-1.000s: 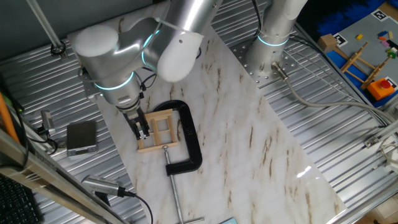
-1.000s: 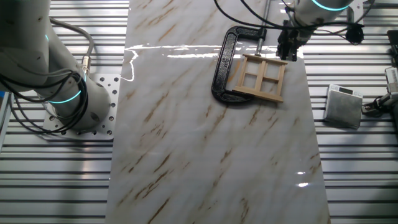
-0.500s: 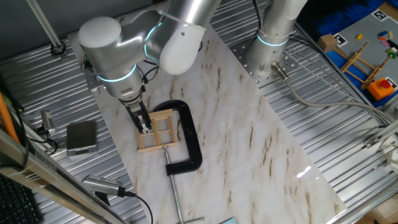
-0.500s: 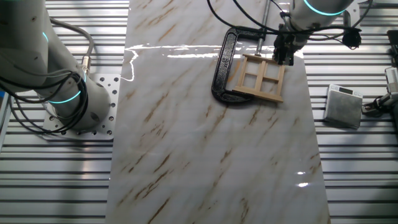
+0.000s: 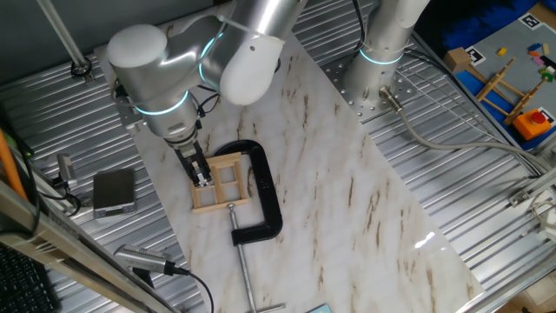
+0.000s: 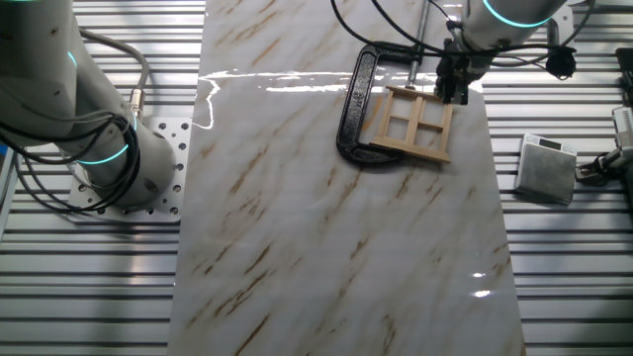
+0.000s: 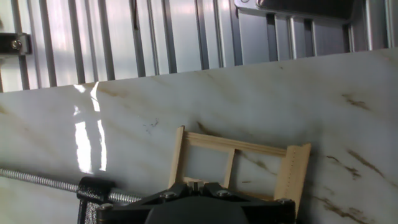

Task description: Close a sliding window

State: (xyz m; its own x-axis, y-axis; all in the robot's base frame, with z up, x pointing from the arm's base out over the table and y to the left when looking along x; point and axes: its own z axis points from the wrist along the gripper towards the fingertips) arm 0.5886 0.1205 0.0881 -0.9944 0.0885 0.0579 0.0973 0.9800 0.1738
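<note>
The sliding window (image 5: 228, 183) is a small pale-wood frame with crossbars, lying flat on the marble board and held in a black C-clamp (image 5: 268, 196). It also shows in the other fixed view (image 6: 413, 124) and the hand view (image 7: 239, 155). My gripper (image 5: 202, 177) points down at the window's left rail, its fingers closed together with the tips several centimetres above the wood. In the other fixed view my gripper (image 6: 455, 92) is at the frame's upper right corner. In the hand view my gripper (image 7: 194, 183) sits over the frame's near edge, jaws together.
The clamp's screw rod (image 5: 241, 256) runs toward the board's front edge. A grey box (image 5: 114, 191) lies on the ribbed metal table left of the board. The arm's base (image 5: 375, 74) stands at the back. A wooden stick frame with an orange block (image 5: 519, 103) sits far right.
A second ago the gripper shifted slightly along the window's rail and the arm's elbow moved up. For the last half second nothing has moved.
</note>
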